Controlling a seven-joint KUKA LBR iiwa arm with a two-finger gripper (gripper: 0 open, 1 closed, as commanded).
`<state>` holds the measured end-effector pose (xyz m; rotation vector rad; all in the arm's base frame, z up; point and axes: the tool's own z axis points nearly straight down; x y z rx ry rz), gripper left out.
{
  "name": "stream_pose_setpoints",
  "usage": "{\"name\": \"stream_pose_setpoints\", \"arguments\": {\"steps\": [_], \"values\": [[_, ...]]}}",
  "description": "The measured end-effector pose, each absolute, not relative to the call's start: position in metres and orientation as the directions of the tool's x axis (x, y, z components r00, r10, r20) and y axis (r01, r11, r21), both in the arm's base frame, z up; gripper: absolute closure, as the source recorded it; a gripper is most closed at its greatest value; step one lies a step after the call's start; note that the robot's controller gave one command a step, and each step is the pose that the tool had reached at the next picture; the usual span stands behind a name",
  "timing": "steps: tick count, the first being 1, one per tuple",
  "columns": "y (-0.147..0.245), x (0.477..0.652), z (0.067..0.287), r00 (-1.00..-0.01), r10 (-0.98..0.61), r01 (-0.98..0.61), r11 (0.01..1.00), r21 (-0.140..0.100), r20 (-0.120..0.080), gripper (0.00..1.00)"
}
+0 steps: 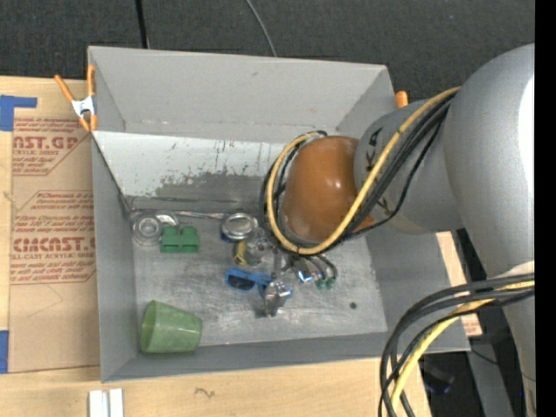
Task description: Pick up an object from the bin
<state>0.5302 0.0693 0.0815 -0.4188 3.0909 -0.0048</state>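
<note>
- The tool (276,297) is hanging low in the bin (174,150); I cannot tell how open it is or whether it is holding anything.
- A small blue piece (245,278) is lying just left of it.

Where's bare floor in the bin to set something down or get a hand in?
Bare bin floor: the left strip between green block and green cup; the front strip from cup to gripper; the right front corner past the gripper. Crowded: mid-floor by the gripper, with the silver cap, blue piece and small bits.
</note>
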Motion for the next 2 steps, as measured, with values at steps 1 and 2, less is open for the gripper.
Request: {"name": "stream_pose_setpoints", "arguments": {"steps": [1, 2], "values": [[0.071, 0.528, 0.079, -0.963, -0.268, -0.268, 0.963, -0.002, -0.015, 1.0], [0.058, 0.509, 0.262, -0.878, -0.479, -0.478, 0.878, -0.004, -0.01, 1.0]]}}
